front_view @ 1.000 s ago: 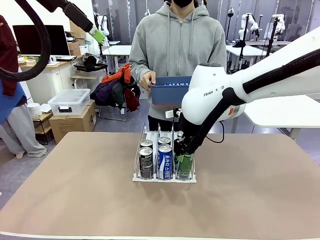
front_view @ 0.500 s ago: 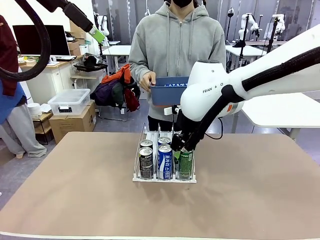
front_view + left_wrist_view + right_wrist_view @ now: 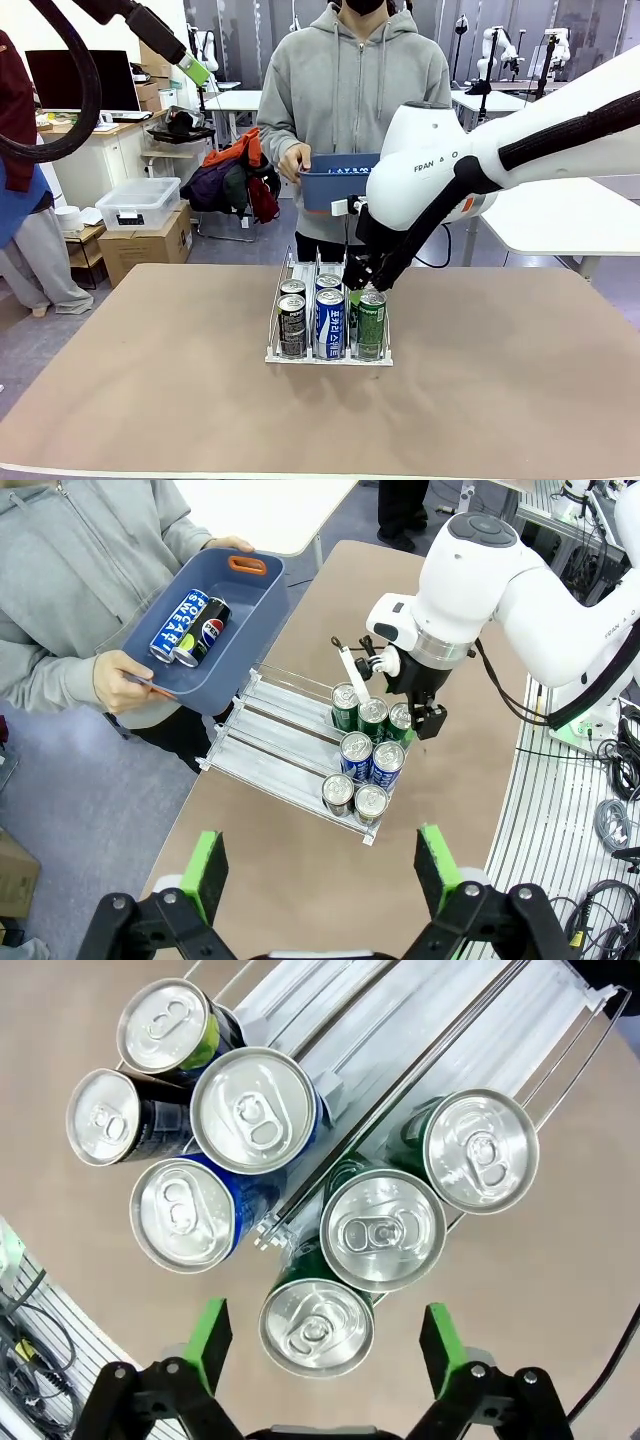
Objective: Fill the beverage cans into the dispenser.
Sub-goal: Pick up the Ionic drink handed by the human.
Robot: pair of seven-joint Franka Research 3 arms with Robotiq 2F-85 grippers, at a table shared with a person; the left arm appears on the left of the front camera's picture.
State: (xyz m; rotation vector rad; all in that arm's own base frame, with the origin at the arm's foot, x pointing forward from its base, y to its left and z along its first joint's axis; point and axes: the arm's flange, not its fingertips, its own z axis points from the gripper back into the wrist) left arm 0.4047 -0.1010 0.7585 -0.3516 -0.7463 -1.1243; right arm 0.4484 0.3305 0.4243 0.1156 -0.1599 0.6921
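The dispenser (image 3: pixel 300 270) stands mid-table with several beverage cans upright in its lanes: black (image 3: pixel 292 325) on the left, blue-and-white (image 3: pixel 329 323) in the middle, green (image 3: pixel 371 323) on the right. My right gripper (image 3: pixel 362 283) hangs open just above the front green can (image 3: pixel 316 1327), clear of it, and that can's top lies between its green pads (image 3: pixel 210 1340). My left gripper (image 3: pixel 322 870) is open and empty, high above the table's left side (image 3: pixel 195 70). Two more cans (image 3: pixel 190 625) lie in the blue bin (image 3: pixel 235 610).
A person in a grey hoodie (image 3: pixel 350 80) stands at the far edge holding the blue bin (image 3: pixel 340 180) above the back of the dispenser. The rear halves of the lanes (image 3: pixel 275 715) hold nothing. Bare tabletop (image 3: pixel 500 380) surrounds the rack.
My right gripper has opened, let go of the green can at the front of the right lane, and risen a little above it. The left arm has not moved.
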